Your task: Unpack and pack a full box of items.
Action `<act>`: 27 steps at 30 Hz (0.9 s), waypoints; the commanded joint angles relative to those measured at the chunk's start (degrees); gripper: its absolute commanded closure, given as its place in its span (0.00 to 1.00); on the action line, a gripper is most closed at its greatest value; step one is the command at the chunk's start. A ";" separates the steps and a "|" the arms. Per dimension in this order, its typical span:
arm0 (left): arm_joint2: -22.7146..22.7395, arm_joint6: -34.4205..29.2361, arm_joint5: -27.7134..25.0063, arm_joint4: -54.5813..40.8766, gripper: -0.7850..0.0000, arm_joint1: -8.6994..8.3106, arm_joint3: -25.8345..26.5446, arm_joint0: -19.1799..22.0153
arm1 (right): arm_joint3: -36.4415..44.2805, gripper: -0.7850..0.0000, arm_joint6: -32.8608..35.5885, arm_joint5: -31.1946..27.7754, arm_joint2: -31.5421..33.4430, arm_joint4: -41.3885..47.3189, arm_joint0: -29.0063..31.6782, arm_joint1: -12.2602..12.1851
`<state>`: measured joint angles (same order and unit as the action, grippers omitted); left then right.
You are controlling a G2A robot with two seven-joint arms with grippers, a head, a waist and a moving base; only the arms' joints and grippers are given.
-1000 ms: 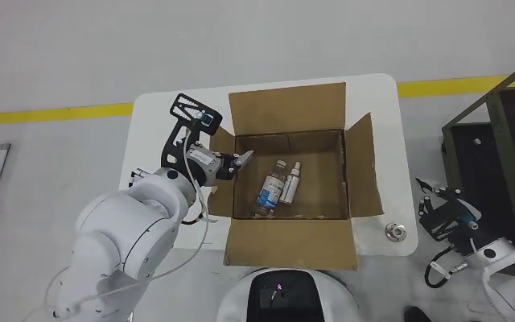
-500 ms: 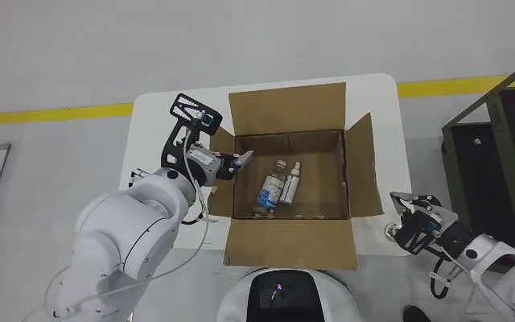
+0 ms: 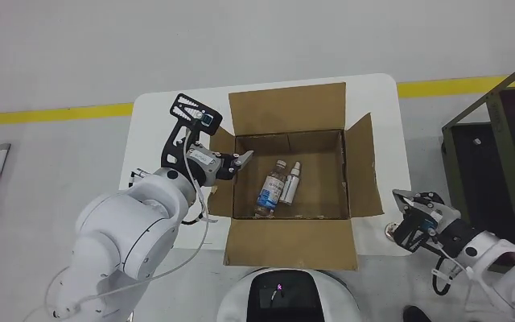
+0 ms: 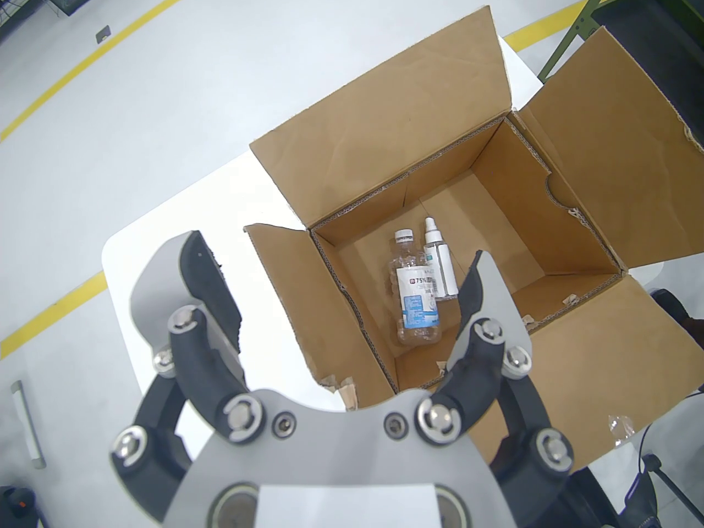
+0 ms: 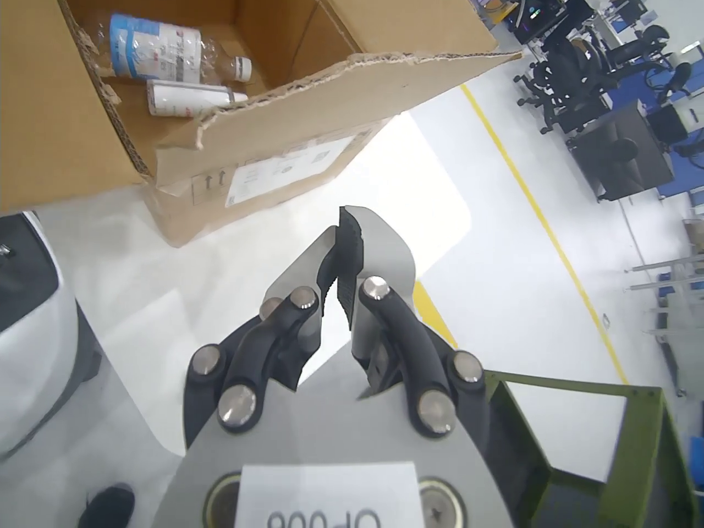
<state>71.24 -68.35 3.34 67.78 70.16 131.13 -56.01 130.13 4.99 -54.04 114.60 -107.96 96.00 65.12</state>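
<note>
Jaws of the left gripper stand spread wide with nothing between them, and we see them above the left flap of the cardboard box, at its rim. Those of the right gripper are pressed together on nothing. That gripper sits outside the box, near the right front corner of the white table, just beside the right flap. The box stands open with all four flaps folded out. On its floor lie two things side by side and touching: a clear labelled bottle and a slimmer white spray bottle.
</note>
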 commanded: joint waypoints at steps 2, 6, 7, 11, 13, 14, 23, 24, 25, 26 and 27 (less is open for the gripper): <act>0.00 0.00 0.00 0.00 0.00 0.00 0.00 0.00 | 2.62 1.00 4.15 -3.96 -0.32 -7.54 -0.83 -1.12; 0.00 0.00 0.00 0.00 0.00 0.00 0.00 0.00 | 4.52 1.00 6.54 -3.96 -2.79 -15.91 2.09 -4.05; 0.00 0.00 0.00 0.00 0.00 0.00 0.00 0.00 | 4.52 1.00 6.40 -3.96 -3.39 -19.23 2.61 -5.09; 0.00 0.00 0.00 0.00 0.00 0.00 0.00 0.00 | 4.52 1.00 5.96 -3.96 -2.94 -26.62 4.62 -8.35; 0.00 0.00 0.00 0.00 0.00 0.00 0.00 0.00 | 4.04 1.00 6.74 -3.96 -2.09 -26.60 5.42 -9.08; 0.00 0.00 0.00 0.00 0.00 0.00 0.00 0.00 | 4.04 1.00 6.74 -3.96 -2.09 -26.60 5.42 -9.08; 0.00 0.00 0.00 0.00 0.00 0.00 0.00 0.00 | 4.04 1.00 6.74 -3.96 -2.09 -26.60 5.42 -9.08; 0.00 0.00 0.00 0.00 0.00 0.00 0.00 0.00 | 4.04 1.00 6.74 -3.96 -2.09 -26.60 5.42 -9.08; 0.00 0.00 0.00 0.00 0.00 0.00 0.00 0.00 | 3.59 1.00 6.59 -3.30 -2.14 -26.11 5.48 -9.02; 0.00 0.00 0.00 0.00 0.00 0.00 0.00 0.00 | 3.01 1.00 6.73 -2.49 -2.18 -25.26 5.67 -8.88; 0.00 0.00 0.00 0.00 0.00 0.00 0.00 0.00 | 2.78 1.00 7.28 -2.09 -2.13 -24.39 5.89 -8.74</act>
<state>71.24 -68.35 3.34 67.78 70.16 131.13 -56.01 133.22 11.83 -56.70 112.44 -133.22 101.71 56.27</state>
